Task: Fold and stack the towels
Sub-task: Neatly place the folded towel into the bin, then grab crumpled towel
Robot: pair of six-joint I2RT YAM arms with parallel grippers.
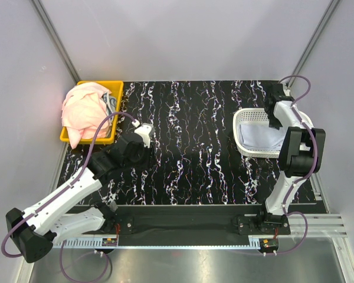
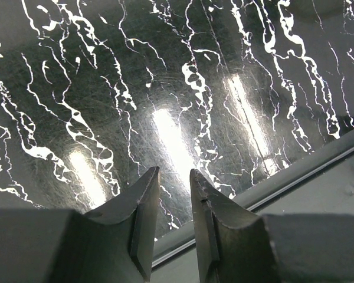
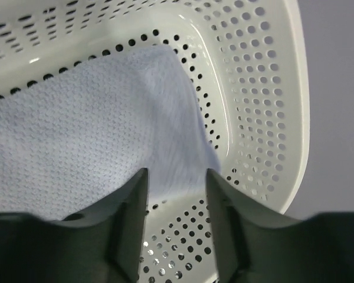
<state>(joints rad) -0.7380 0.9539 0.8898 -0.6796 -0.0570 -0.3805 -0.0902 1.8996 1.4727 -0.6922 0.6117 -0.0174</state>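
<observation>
top view: a black desk (image 1: pixel 194 153) veined with white marbling, with 2 robot arms bolted at its near edge. at the far left corner a yellow bin (image 1: pixel 115 118) holds a heap of crumpled pink towels (image 1: pixel 84 109), piled above its rim. the left hand (image 1: pixel 143 131) hovers over bare desk just right of the bin, touching no cloth. on the right a white mesh basket (image 1: pixel 239 127) sits on the desk with a pale blue towel (image 1: pixel 261 138) lying inside. the right hand (image 1: pixel 275 121) points down over the basket's far side.

left wrist view: the left hand (image 2: pixel 174 174) shows 2 dark fingers a narrow gap apart, with nothing between them. beneath is glossy marbled desk (image 2: pixel 165 88) and a grey edge strip at lower right.

right wrist view: the right hand (image 3: pixel 176 174) hangs over the basket (image 3: pixel 253 88), its 2 fingers parted and gripping nothing. the pale blue towel (image 3: pixel 76 147), finely waffle-woven, lies on the basket floor beyond the fingertips, 1 corner reaching toward the perforated wall. whether the fingertips touch the cloth cannot be told.
</observation>
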